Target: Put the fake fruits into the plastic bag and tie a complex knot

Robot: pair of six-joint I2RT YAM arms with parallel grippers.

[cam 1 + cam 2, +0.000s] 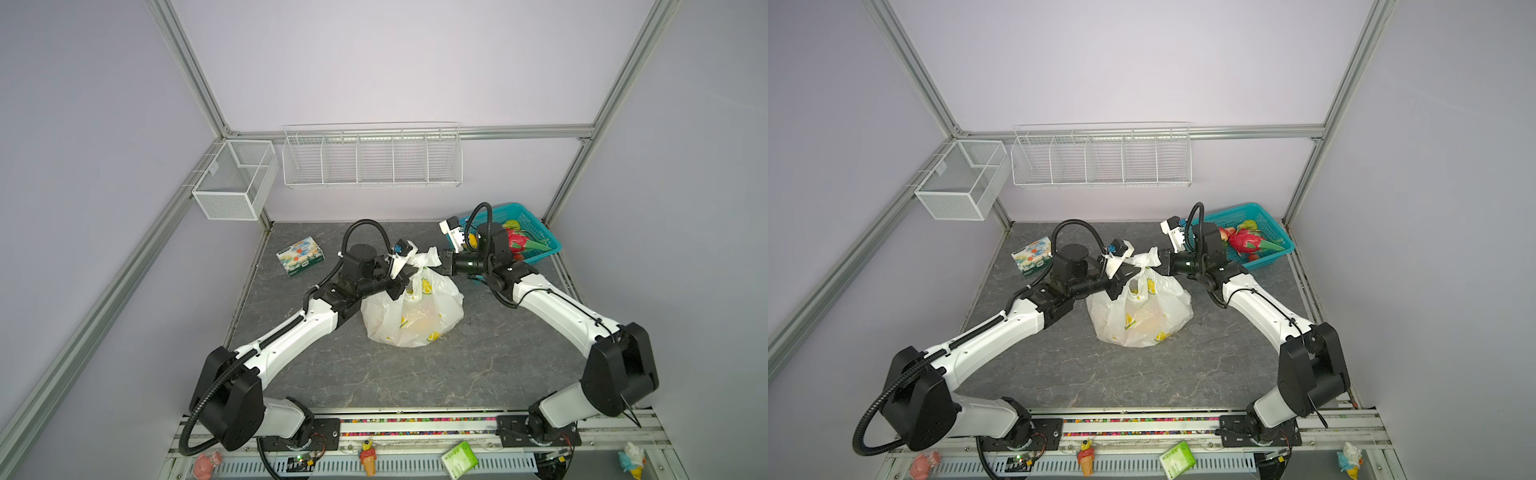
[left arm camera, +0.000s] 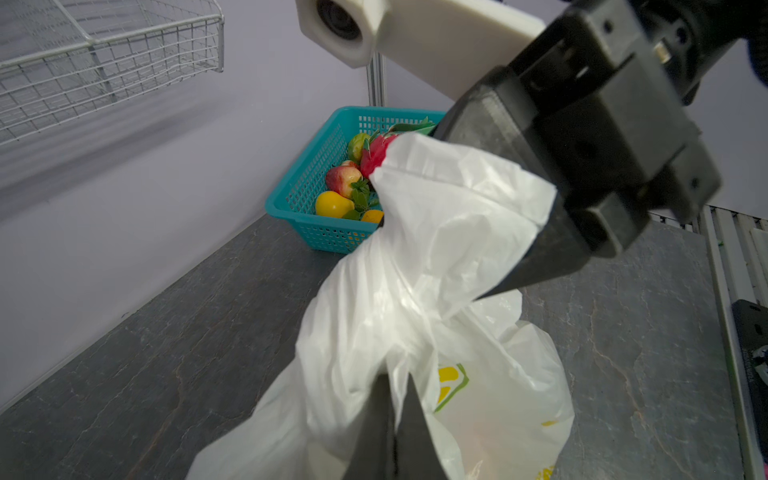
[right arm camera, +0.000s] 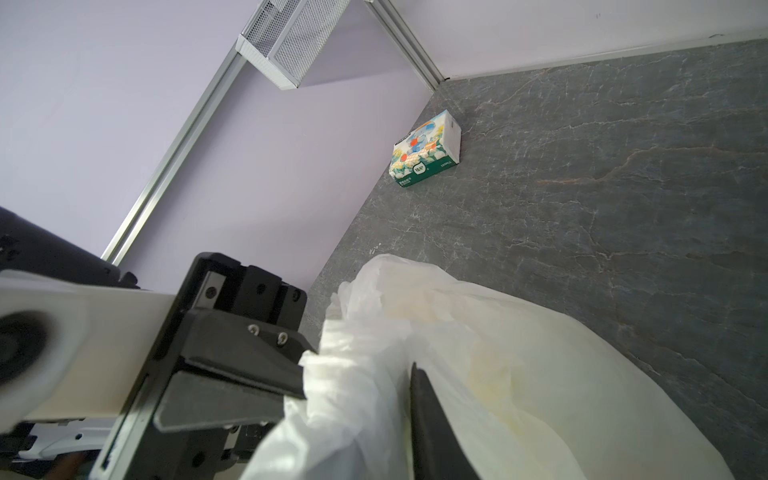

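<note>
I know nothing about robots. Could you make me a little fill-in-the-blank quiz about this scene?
The plastic bag shows yellow ____ slices. The left gripper is ____ on the bag. Unpacked fake fruits lie in a basket coloured ____.
Missing: lemon; shut; teal.

white-shelled left arm [image 1: 299,332] and matching right arm [image 1: 557,307], bulky black joint housings [image 1: 232,399], black ribbed cable conduits [image 1: 365,221], white wrist camera mount [image 1: 405,249], silver screws [image 3: 250,329] in black plates.
</note>
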